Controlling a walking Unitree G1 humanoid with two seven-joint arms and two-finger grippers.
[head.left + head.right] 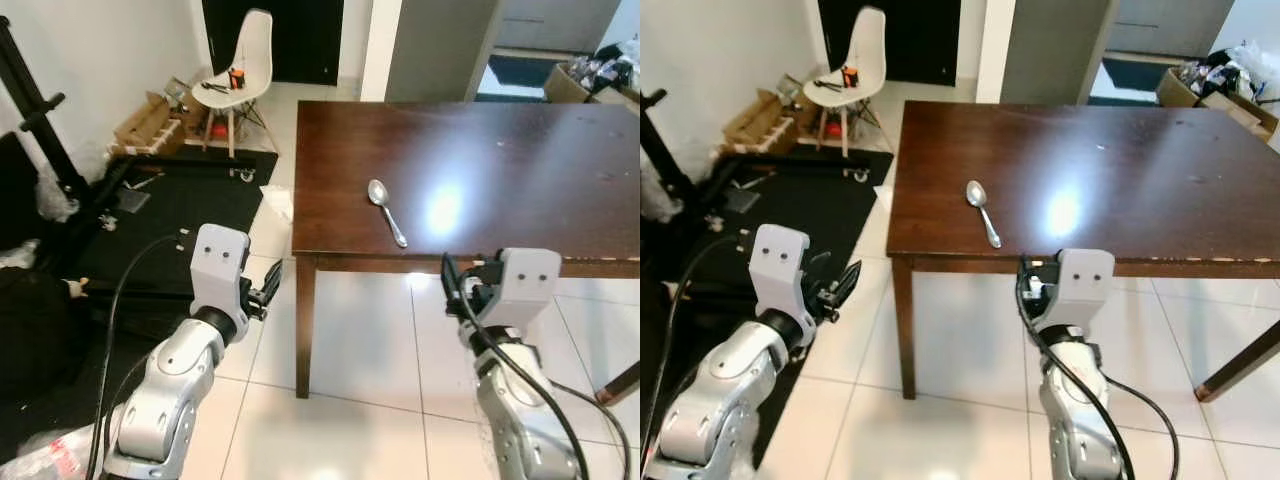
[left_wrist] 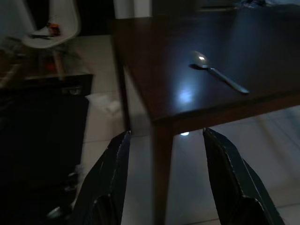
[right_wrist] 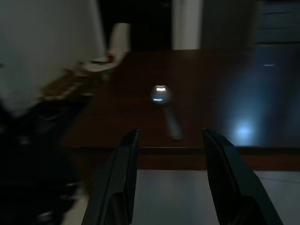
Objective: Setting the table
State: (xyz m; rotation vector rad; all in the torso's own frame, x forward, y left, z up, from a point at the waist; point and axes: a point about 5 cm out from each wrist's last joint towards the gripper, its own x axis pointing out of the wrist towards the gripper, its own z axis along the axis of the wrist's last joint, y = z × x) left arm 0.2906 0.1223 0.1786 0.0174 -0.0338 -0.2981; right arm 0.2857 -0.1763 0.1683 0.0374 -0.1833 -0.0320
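Far left, a white moulded chair (image 1: 240, 62) stands against the wall with small items on its seat, beside cardboard boxes (image 1: 150, 122) and a black mat (image 1: 170, 215) over pale glossy floor tiles (image 1: 360, 350).

The left claw (image 2: 164, 178) hangs off the bench's near left corner, above the level of the top. Its two long black fingers (image 2: 110, 173) are spread wide, with nothing between them.

The bench (image 1: 540, 150) is dark polished wood, smooth and reflective, with square legs and a bright patch of glare on top. The spoon (image 1: 387, 211) lies flat on it near the front edge, towards the left end, bowl away from the robot and handle angled towards the near edge. It looks like plain polished metal: light, stiff, not fragile, but thin and slick. Lying flat on a hard, shiny top, it would probably skid or pivot if pushed from one side. The slim handle seems the better place to take it, about midway along, pinched across its width; the rounded bowl would likely slip out of flat pads.

The right claw (image 3: 166, 178) sits just short of the bench's front edge, above the level of the top and pointed at the spoon. Its fingers (image 3: 225, 173) are also parted wide and empty.
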